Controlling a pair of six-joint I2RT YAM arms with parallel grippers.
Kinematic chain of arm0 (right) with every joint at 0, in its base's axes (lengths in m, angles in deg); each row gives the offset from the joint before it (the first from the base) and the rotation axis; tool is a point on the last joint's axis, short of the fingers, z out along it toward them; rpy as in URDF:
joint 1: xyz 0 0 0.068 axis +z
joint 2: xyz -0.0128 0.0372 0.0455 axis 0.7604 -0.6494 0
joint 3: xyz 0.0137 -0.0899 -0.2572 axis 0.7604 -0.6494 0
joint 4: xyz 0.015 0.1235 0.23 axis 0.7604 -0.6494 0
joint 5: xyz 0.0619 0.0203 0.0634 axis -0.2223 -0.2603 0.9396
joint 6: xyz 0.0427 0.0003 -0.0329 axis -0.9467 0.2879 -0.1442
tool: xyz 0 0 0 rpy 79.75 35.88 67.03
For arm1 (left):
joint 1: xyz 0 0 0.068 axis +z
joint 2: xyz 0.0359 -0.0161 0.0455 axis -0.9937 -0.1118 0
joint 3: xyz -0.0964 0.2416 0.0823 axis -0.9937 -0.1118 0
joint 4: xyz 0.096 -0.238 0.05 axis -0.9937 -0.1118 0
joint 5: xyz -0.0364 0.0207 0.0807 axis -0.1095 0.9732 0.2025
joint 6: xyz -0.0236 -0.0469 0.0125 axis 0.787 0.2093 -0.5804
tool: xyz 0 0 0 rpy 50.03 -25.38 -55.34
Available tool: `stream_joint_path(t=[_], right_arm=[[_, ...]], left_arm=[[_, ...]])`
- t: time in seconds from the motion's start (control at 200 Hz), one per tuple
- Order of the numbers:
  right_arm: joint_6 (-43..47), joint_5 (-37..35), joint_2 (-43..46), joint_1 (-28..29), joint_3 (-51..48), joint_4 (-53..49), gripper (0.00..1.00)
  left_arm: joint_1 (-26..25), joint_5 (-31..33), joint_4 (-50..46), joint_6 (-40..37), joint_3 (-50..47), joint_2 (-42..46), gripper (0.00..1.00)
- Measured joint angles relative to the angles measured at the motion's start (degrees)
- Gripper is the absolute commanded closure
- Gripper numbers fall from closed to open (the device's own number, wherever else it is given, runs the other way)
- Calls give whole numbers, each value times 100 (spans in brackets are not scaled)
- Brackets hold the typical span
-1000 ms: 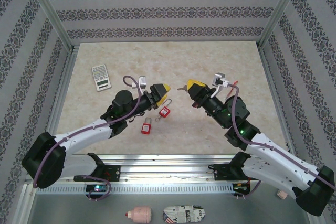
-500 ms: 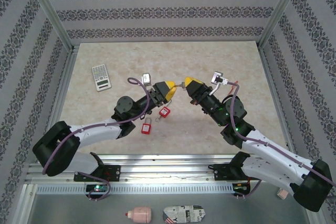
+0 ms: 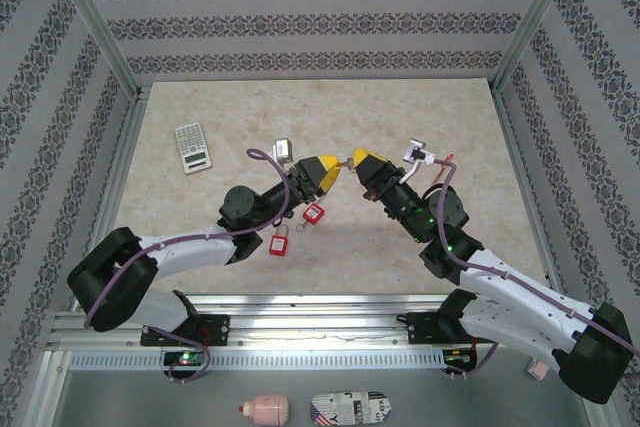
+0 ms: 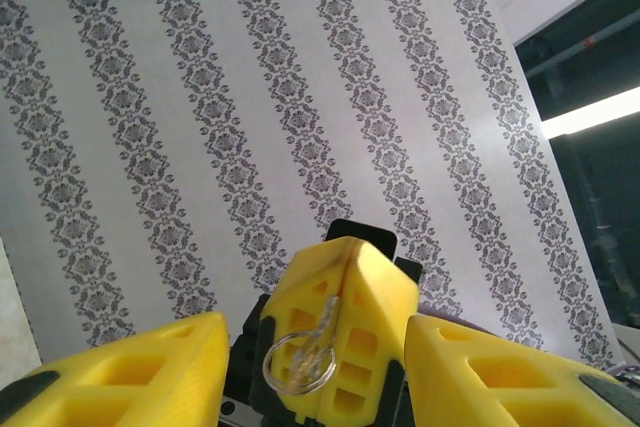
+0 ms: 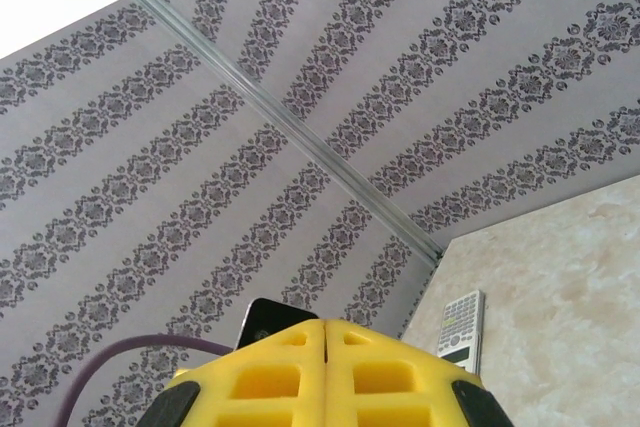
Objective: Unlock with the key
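Note:
My right gripper hangs above the table's middle, shut on a small silver key that sticks out to the left. In the left wrist view the key and its ring are pinched in the seam of the right gripper. My left gripper faces it tip to tip, open, with one yellow finger on each side of the right gripper's tip. Two red padlocks lie on the table below the left gripper, untouched. In the right wrist view the right gripper has its pads pressed together.
A grey calculator lies at the back left of the beige table and also appears in the right wrist view. Patterned walls with metal frame rails enclose the table on three sides.
My left gripper has moved right and up to meet the right gripper, and its jaws have narrowed. The right gripper has stayed nearly in place with the key.

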Motion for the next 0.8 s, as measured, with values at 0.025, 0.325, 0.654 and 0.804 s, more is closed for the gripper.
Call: stream_joint_path(t=[0.025, 0.325, 0.654, 0.804], right_arm=[[-4, 0, -11, 0, 0, 11, 100], [-46, -46, -50, 0, -122, 44, 100], [-149, -109, -26, 0, -267, 280, 100], [-146, -63, 20, -2, -304, 249, 84]], left_arm=[[-2, 0, 9, 7, 0, -24, 52], [-2, -42, 17, 44, 173, -129, 71], [-2, -85, -24, 31, 181, -186, 100], [50, -203, -210, 28, 181, -103, 100]])
